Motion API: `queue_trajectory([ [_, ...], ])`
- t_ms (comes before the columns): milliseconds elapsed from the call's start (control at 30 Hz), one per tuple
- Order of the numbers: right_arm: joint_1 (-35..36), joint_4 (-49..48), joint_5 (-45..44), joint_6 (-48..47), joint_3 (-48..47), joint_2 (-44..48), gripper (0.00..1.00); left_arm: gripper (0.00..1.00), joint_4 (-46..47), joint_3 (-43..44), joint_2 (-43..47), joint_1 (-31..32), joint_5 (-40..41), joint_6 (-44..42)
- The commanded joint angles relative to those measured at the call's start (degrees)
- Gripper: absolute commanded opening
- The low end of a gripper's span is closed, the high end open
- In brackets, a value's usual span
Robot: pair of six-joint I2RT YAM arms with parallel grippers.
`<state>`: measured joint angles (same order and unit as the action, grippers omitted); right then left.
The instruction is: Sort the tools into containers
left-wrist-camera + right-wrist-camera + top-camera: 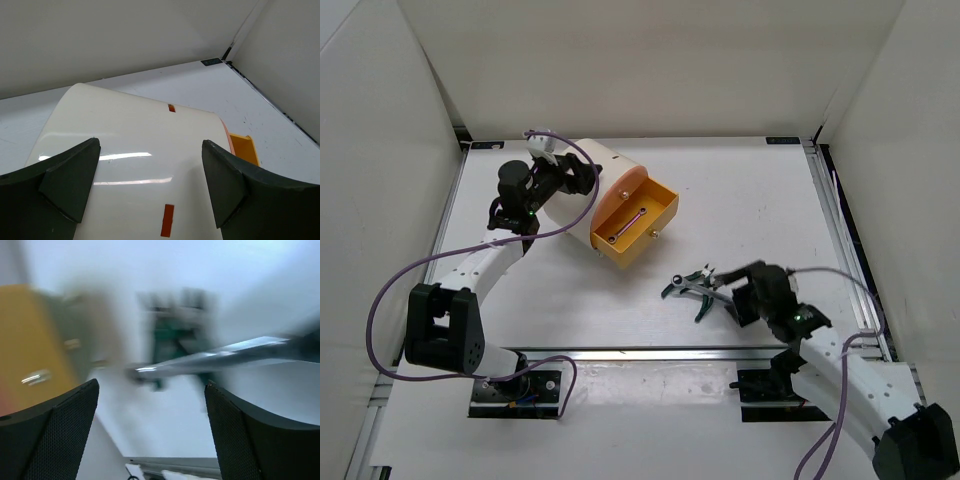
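top external: lower right, my right gripper (728, 290) stands spread just beside the green-handled tools (688, 287), with bare table (770, 200) beyond. at centre the orange drawer (640, 225) juts open from the cream drum (605, 160). upper left, my left gripper (570, 178) is spread over the drum's back, near the left wall (380, 150).

No legible text or markings

Overhead, two wrist close-ups; cabinet (610, 165) shared

Cream drum (588, 166), yellow-orange drawer (663, 207), dark-green tools (692, 287), white table (750, 190).
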<state>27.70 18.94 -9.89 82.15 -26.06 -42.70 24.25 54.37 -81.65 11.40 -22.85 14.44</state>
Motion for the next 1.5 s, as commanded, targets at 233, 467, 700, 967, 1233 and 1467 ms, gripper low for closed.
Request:
queue_trajectory([
  [233, -0.28, -0.65, -2.06, 21.2, 16.13, 10.0, 0.98, 0.94, -15.73, -4.18, -2.38, -0.24, -0.88, 1.74],
  [467, -0.11, -1.36, -4.53, 26.83, 19.91, 7.55, 0.83, 0.94, -15.64, -4.1, -2.9, -0.24, -1.05, 1.91],
  [700, -0.28, -4.17, -6.63, 28.94, 20.35, 1.4, 0.54, 0.94, -15.37, -4.45, -3.26, -0.32, -1.23, 1.91],
  [967, -0.28, -2.78, -6.27, 24.21, 17.99, 3.66, 0.0, 0.94, -15.37, -4.27, -3.43, -0.24, -1.23, 1.73],
  [1233, -0.28, 12.0, -19.45, 11.39, -2.39, 5.61, 0.0, 0.94, -15.37, -4.01, -3.78, -0.24, -1.41, 2.09],
  [1467, 2.17, 3.23, -22.8, 0.83, -17.07, -6.51, 0.0, 0.94, -15.29, -3.92, -3.78, -0.24, -1.76, 2.44],
])
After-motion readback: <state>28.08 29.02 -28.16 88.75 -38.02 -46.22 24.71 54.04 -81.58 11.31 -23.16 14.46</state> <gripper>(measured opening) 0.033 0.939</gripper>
